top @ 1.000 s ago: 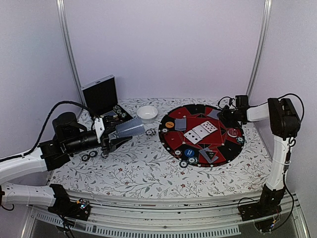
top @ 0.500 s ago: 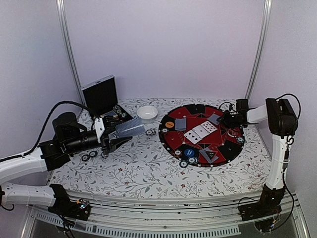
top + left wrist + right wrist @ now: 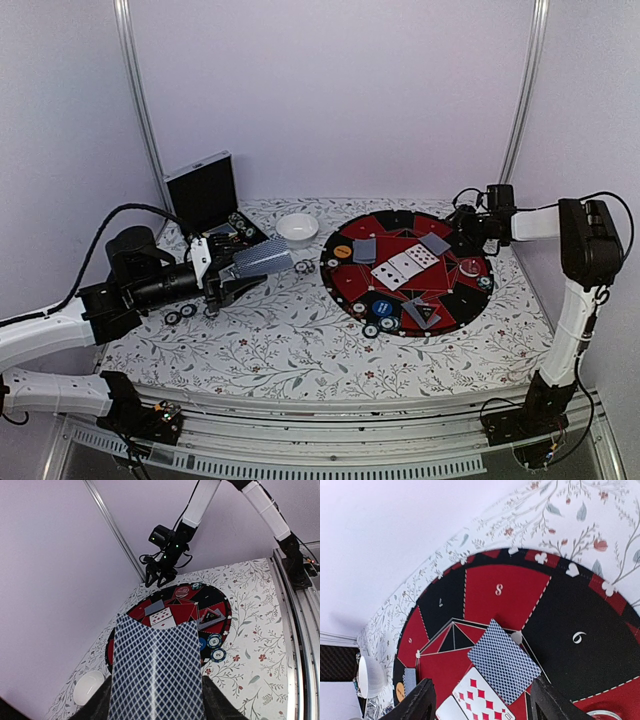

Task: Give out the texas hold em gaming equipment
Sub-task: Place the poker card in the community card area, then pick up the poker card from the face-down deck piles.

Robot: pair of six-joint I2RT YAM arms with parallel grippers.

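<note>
Holding deck (image 3: 265, 258) | left gripper (image 3: 229, 277) | long axis toward mat (image 3: 345, 285)

In the left wrist view the pack of cards (image 3: 157, 660) held in the left claw (image 3: 157, 690) sits between its fingers (image 3: 95, 704); we see them on both sides at the bottom edge. The pack hides one side of the round mat (image 3: 216, 598). In the right wrist view the bottom edge cuts off the right claw (image 3: 481, 681), the face-up cards (image 3: 477, 696) and a clear round thing (image 3: 602, 715) we cannot name. From above, the chips (image 3: 187, 311) beside the left claw are dark with white markings.
</note>
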